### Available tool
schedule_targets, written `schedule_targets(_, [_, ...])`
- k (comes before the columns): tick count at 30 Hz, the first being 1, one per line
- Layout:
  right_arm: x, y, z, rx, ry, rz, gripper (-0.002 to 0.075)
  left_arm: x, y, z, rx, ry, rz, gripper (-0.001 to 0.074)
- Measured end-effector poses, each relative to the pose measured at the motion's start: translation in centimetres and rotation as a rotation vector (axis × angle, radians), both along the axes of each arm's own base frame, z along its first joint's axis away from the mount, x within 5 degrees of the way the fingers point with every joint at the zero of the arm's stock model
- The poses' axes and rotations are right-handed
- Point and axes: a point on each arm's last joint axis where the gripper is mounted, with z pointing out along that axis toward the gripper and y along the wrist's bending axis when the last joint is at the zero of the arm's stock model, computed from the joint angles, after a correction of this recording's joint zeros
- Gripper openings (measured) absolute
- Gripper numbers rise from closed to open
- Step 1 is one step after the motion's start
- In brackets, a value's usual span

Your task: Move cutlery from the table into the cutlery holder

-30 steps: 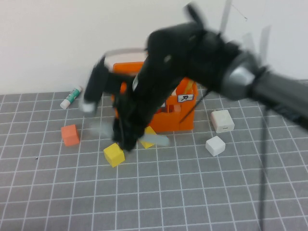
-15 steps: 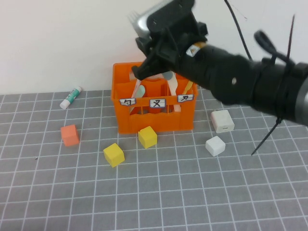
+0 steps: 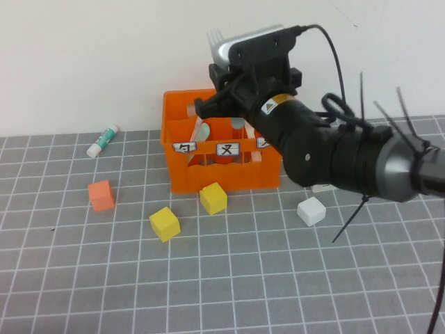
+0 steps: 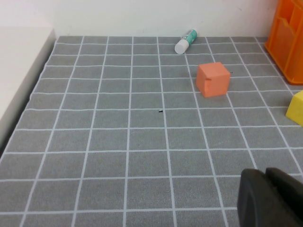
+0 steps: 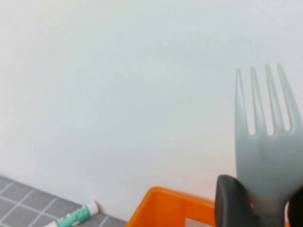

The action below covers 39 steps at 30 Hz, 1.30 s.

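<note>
Table (image 3: 229, 278), grey with a white grid, fills the lower part of the high view. Above its far side the right arm reaches over the cutlery holder (image 3: 208, 177), an orange crate with 3 compartments and 3 white labels; some cutlery stands inside. The right gripper (image 5: 259, 208) hangs above the crate, clamped on the grey fork (image 5: 266, 156), whose 4 tines point up against the white wall. Loose on the table: 1 orange cube (image 3: 101, 195) to the left, 2 yellow cubes (image 3: 165, 224) in front of the crate, 2 white cubes (image 3: 311, 210) to the right, and a glue stick (image 3: 103, 140) near the wall. The left gripper (image 4: 267, 198) sits low over bare table, fingers closed on nothing.
</note>
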Motion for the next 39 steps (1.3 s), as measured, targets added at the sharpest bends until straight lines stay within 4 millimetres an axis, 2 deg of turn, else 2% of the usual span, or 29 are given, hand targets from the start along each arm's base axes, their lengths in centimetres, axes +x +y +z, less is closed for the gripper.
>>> schedule_targets(9, [0.8,0.3,-1.5,0.071,-0.102,-0.012,0.023,0.0,0.0,0.0,0.0,0.0,0.0,-0.0001])
schedule_targets(17, [1.1,1.0,-4.2,0.096,-0.057,0.03,0.0233,0.0,0.0,0.0,0.0,0.0,0.0,-0.0001])
schedule_targets(22, [1.5,0.6,-4.5,0.147,-0.025,0.016,0.0353,0.0,0.0,0.0,0.0,0.0,0.0,-0.0001])
schedule_targets(25, [1.5,0.5,-4.4,0.142,0.005,0.019,0.0389,0.0,0.0,0.0,0.0,0.0,0.0,-0.0001])
schedule_targets(28, [0.9,0.3,-2.8,0.115,0.081,0.045,0.0398,0.0,0.0,0.0,0.0,0.0,0.0,-0.0001])
schedule_targets(34, [-1.5,-1.0,4.9,0.1,0.035,0.094,0.0388,0.0,0.0,0.0,0.002,0.0,-0.001,-0.0001])
schedule_targets(36, [-2.8,-1.8,7.5,0.059,0.013,0.119,0.0359,0.0,0.0,0.0,0.002,0.0,-0.001,-0.0001])
schedule_targets(39, [-4.9,-3.1,10.0,0.012,0.01,0.149,0.0262,0.0,0.0,0.0,0.002,0.0,-0.001,-0.0001])
